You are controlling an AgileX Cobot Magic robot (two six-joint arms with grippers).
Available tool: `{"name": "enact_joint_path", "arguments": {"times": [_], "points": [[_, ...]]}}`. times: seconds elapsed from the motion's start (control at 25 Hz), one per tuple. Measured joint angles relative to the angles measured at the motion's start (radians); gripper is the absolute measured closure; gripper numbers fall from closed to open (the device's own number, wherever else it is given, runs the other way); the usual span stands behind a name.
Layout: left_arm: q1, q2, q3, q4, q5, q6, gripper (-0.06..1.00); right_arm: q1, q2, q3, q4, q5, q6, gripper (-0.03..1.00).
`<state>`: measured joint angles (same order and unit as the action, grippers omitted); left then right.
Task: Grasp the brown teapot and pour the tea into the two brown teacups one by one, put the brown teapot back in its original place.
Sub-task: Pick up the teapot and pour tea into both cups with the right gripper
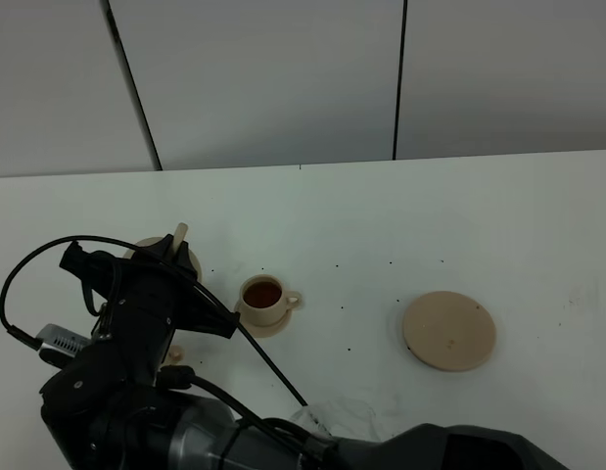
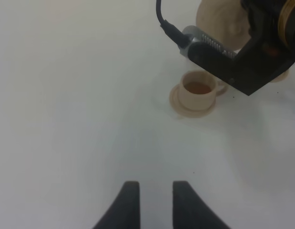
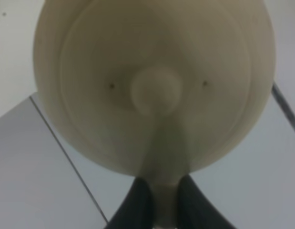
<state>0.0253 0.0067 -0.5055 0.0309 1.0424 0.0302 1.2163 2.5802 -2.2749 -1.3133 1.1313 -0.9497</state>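
Observation:
My right gripper (image 3: 161, 202) is shut on the loop handle of the brown teapot (image 3: 152, 86), whose domed, knobbed lid fills the right wrist view. From above, the right arm reaches across to the left side, and only tan edges of the tilted teapot (image 1: 190, 262) show past it. One teacup (image 1: 262, 294), with dark tea in it, stands on its saucer just right of the arm and also shows as the teacup (image 2: 197, 90). The second teacup is hidden by the arm. The round plate (image 1: 449, 330) lies bare at the right. My left gripper (image 2: 157, 202) hovers open over bare table.
The white table (image 1: 381, 235) ends at a grey panelled wall behind. The right arm's black links and cable (image 1: 136, 323) cover the front left. A small tan piece (image 1: 175, 352) peeks out beside the arm. The teapot (image 2: 223, 24) shows beyond the cup.

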Motion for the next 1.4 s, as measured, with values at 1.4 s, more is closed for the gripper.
{"name": "enact_joint_path", "arguments": {"times": [1.4], "points": [[0.0, 0.0, 0.0, 0.0, 0.0, 0.0, 0.7, 0.016, 0.0, 0.0, -0.008, 0.007, 0.0, 0.87]]}}
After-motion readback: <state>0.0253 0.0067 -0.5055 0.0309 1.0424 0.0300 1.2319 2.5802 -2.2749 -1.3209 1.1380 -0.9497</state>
